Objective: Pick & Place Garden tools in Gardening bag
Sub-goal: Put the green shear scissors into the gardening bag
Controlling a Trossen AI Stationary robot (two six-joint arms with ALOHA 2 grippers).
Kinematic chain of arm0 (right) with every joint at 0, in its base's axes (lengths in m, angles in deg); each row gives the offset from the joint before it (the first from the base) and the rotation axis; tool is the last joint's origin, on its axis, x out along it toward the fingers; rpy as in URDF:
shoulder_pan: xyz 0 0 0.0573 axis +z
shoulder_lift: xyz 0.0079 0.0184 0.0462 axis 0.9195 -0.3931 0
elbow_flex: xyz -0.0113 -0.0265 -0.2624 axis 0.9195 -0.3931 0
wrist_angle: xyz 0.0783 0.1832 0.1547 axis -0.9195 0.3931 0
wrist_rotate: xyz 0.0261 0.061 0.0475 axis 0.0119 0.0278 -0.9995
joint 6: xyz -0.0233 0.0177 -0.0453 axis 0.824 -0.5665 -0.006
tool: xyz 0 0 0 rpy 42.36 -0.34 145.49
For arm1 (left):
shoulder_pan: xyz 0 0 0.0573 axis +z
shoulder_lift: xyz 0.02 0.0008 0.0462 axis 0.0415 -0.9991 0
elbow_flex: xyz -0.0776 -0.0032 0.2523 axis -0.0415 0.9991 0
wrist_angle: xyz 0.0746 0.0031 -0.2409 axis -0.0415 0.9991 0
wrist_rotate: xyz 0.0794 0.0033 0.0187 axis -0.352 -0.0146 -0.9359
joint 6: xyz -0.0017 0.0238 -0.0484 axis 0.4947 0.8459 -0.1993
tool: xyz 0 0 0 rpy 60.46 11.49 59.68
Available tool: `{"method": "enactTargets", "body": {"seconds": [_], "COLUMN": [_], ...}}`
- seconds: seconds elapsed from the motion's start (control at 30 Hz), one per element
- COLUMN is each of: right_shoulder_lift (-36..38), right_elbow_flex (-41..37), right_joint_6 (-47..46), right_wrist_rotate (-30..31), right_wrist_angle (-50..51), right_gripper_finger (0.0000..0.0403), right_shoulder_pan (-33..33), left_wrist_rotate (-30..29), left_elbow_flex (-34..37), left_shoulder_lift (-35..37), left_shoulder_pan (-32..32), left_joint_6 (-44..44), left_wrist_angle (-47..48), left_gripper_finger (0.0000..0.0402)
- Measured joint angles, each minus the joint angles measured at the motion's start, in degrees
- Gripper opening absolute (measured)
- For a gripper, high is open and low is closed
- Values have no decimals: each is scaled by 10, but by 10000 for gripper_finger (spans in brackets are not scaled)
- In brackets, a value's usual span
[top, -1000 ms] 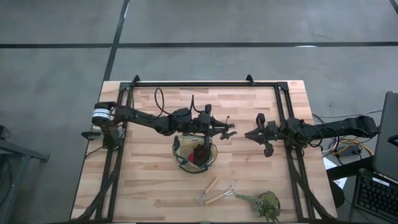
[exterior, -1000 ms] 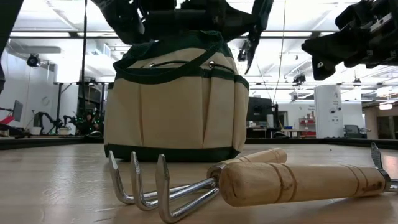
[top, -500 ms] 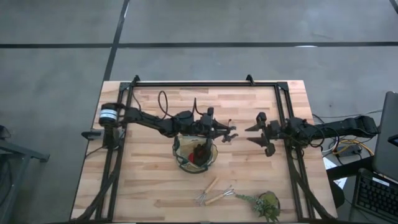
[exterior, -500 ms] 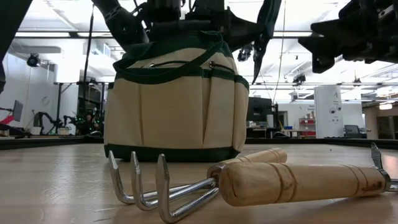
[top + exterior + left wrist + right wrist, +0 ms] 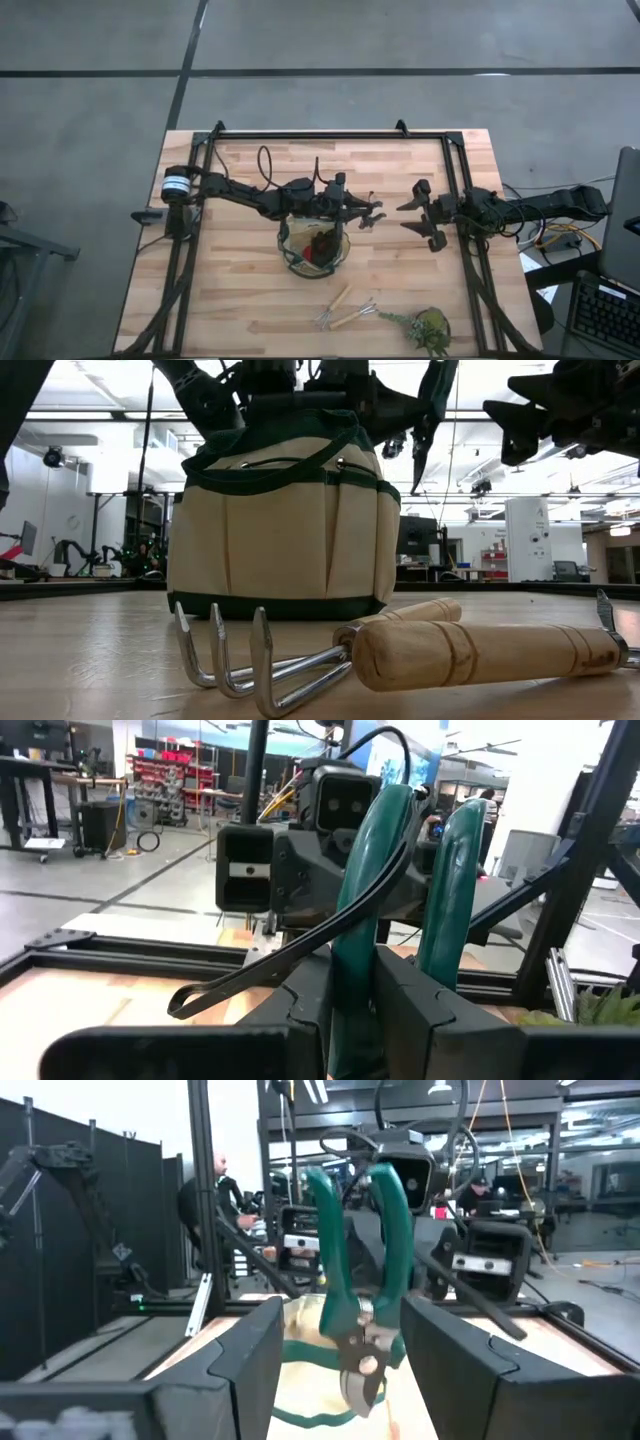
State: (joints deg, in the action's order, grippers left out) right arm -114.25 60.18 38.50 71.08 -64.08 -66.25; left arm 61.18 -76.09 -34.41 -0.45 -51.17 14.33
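The tan gardening bag with a dark green rim stands mid-table, and a red-and-black bundle lies inside it. My left gripper is level just past the bag's far right rim and is shut on green-handled pruning shears. The shears also show in the low view. My right gripper is open and faces the shears from the table's right, a short way off. Two wooden-handled fork tools lie flat near the table's near edge. My left gripper pinches the shears between its two fingers, low on the two green handles. My fingers hide the exact spot. The fingers come level from the table's left and lie across the handles. The shears hang upright, handles up and blades down, clear of the table.
A green leafy plant clump lies at the near right, beside the fork tools. A black frame runs around the table. A laptop stands off the table's right side. A person stands in the room beyond.
My left gripper has carried the shears a little toward the table's right edge and slightly down, keeping them upright. My right gripper has risen a little.
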Motion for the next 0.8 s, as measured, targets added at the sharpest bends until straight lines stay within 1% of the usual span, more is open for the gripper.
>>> {"method": "enactTargets", "body": {"seconds": [0.13, 0.27, 0.4, 0.63, 0.8], "right_shoulder_lift": [0, -10, -34, -84, -137], "right_elbow_flex": [1, 22, 36, 44, 76], "right_joint_6": [12, 25, 24, 24, 29], "right_wrist_rotate": [0, 0, -4, -6, -17], "right_wrist_angle": [-8, -6, -6, -6, -8], "right_gripper_finger": [196, 194, 196, 196, 196], "right_shoulder_pan": [0, 0, 0, 0, 13], "left_wrist_rotate": [-4, -16, -17, -17, -19], "left_elbow_flex": [-17, -41, -52, -50, -50], "left_shoulder_lift": [-13, -41, -47, -43, -43], "left_shoulder_pan": [-3, -4, -3, -3, -3], "left_joint_6": [-1, 4, 4, 6, 5], "left_wrist_angle": [1, 10, 8, 6, 7], "left_gripper_finger": [60, 60, 60, 60, 60]}}
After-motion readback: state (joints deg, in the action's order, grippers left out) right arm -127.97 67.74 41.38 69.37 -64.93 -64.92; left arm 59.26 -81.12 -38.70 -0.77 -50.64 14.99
